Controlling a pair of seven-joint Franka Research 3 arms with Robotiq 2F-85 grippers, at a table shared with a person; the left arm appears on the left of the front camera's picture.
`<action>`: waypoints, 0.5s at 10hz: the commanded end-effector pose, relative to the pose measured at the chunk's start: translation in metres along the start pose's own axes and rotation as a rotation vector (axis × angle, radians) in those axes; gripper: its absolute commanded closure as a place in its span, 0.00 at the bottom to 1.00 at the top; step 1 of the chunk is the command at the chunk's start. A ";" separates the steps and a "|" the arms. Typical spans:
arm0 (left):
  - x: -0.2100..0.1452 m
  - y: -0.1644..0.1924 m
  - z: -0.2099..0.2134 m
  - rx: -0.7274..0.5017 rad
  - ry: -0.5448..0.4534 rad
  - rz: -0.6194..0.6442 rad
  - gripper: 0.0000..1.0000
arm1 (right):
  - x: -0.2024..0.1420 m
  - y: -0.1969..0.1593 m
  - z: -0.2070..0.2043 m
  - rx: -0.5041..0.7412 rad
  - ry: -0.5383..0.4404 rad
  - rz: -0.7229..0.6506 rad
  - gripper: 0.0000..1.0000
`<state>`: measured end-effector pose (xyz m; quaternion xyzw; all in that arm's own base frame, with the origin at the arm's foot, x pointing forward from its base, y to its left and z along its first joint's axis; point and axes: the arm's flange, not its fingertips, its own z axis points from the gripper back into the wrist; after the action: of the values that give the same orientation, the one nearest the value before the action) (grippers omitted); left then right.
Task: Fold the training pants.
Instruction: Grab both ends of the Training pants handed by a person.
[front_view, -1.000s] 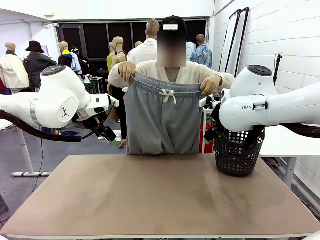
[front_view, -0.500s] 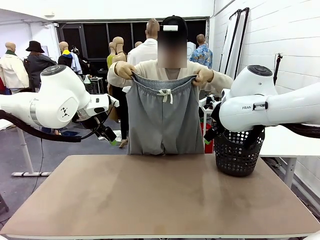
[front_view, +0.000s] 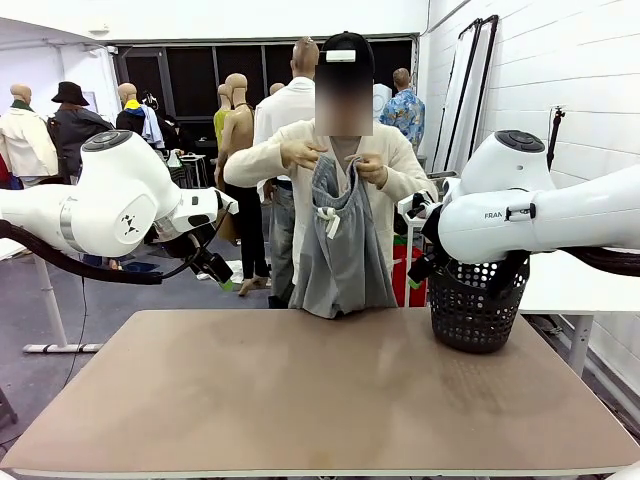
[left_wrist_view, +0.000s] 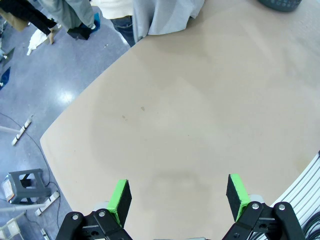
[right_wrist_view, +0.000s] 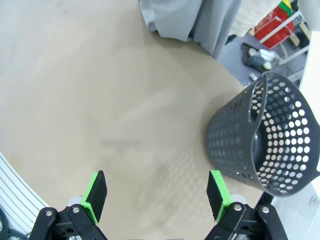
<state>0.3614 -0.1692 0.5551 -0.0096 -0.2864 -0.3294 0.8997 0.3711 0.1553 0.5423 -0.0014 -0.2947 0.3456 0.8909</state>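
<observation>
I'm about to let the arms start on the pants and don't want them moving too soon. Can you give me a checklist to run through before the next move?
1. Is the left hand open and free? Ok: pads apart, nothing between them.
2. Is the right hand open and free? Ok: the same.
3. Are the training pants laid on the table? Not ok: they hang bunched at its far edge.
4. Are the person's hands off the pants? Not ok: both grip the waistband.
5. Is the basket out of the folding area? Ok: it stands at the far right corner.
</observation>
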 end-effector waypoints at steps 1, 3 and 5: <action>0.000 0.000 -0.001 -0.003 0.000 0.001 0.00 | 0.000 0.000 0.000 0.000 0.000 0.000 0.00; 0.000 0.000 -0.001 -0.003 0.000 0.001 0.00 | 0.000 0.000 0.000 0.000 0.000 0.000 0.00; 0.000 0.000 -0.001 -0.003 0.000 0.001 0.00 | 0.000 0.000 0.000 0.000 0.000 0.000 0.00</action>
<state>0.3614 -0.1692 0.5551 -0.0096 -0.2864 -0.3294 0.8997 0.3711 0.1553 0.5423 -0.0014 -0.2947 0.3456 0.8909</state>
